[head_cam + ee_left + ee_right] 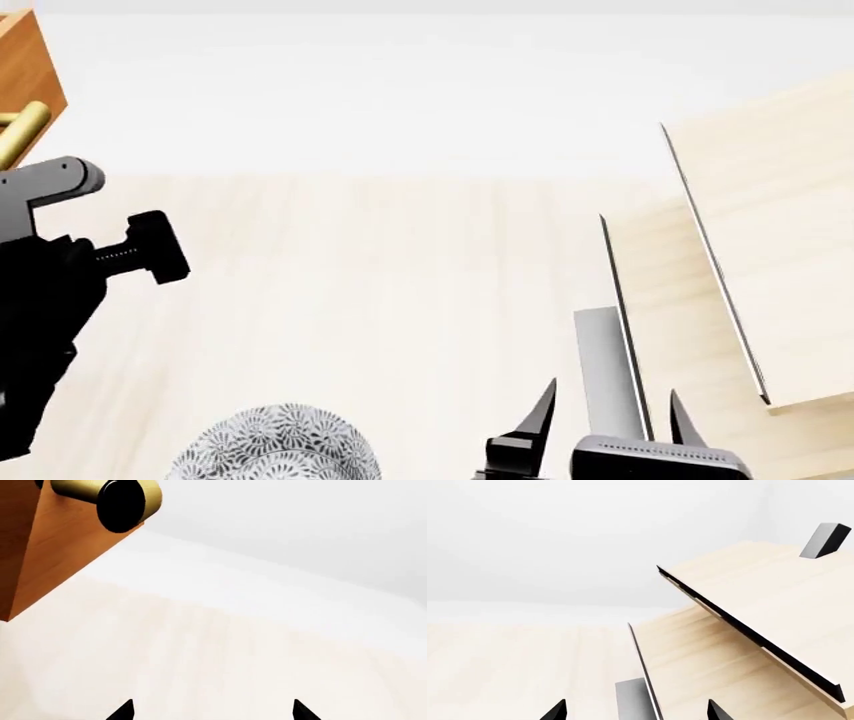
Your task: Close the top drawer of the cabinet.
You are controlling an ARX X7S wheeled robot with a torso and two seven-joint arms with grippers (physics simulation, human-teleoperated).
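Left wrist view: the left end effector [210, 711] hangs with tips spread apart, empty, just off the top drawer [47, 545], presumably lined up to push; the brass handle [110, 497] shows end-on, its long axis toward the camera.

Head view: the top drawer [27, 75] sits at far left.

Right wrist view: the right end effector [637, 711] is spread, idle near the pale shelf unit [760, 605]

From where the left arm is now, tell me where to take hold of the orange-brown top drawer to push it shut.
Take the brass bar handle on the orange-brown wooden top drawer. It stands off the front on posts, so open fingers can straddle it. Come at the front face with the left gripper, whose fingers look spread and empty.
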